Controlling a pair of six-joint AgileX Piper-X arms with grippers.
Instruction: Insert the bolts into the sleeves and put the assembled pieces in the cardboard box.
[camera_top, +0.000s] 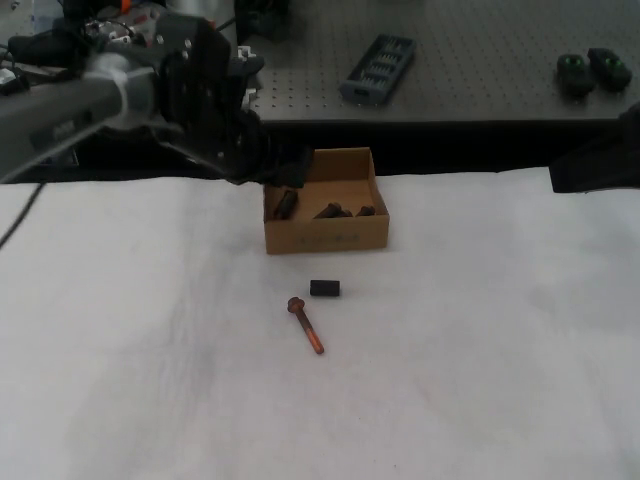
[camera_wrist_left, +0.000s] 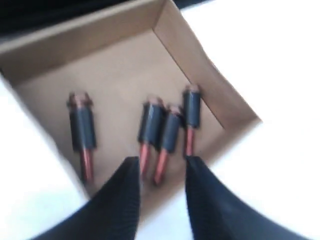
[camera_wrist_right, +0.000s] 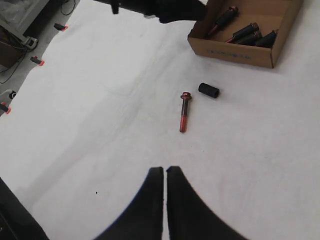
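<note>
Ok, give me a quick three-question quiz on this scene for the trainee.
1. How many assembled pieces lie in the box?
2. True or false: the bolt lies apart from the sleeve.
3. Which gripper is open: A) left, B) right, C) both?
Key: 1. four. 2. true. 3. A: the left gripper is open over the box and the right gripper is shut.
</note>
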